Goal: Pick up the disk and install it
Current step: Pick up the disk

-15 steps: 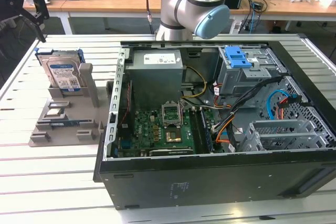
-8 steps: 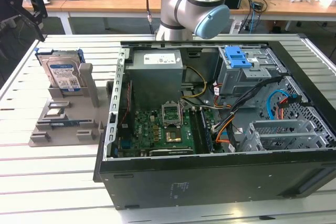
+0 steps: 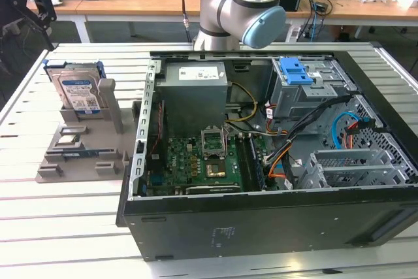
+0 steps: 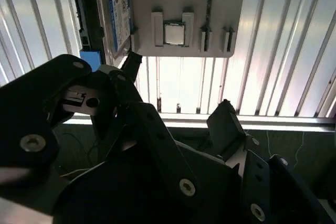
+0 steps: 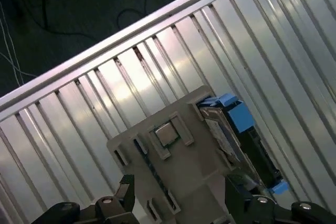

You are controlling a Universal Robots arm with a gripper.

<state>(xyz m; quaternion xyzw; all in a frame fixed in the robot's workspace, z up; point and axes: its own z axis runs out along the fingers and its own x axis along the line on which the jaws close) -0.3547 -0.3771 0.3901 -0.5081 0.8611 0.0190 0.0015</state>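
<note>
Overhead, the arm (image 3: 240,6) shows its grey joints and a blue cap behind the far side of the table, and both wrist views look down from above the bench. Its gripper (image 5: 180,184) hangs with the black fingers (image 5: 126,186) spread wide, nothing between them and nothing touched. Below the gap lies a grey fixture (image 5: 181,182) with a small square chip (image 5: 165,135) seated in one pocket. At the fixture's edge the disk (image 5: 216,129) stands on its edge in a slot, label showing, blue rails along its sides, well apart from the fingers. Under both is the slatted metal table (image 5: 105,93). Farther off, towards the exterior view's right, the open computer case (image 3: 261,223) lies on its side.
</note>
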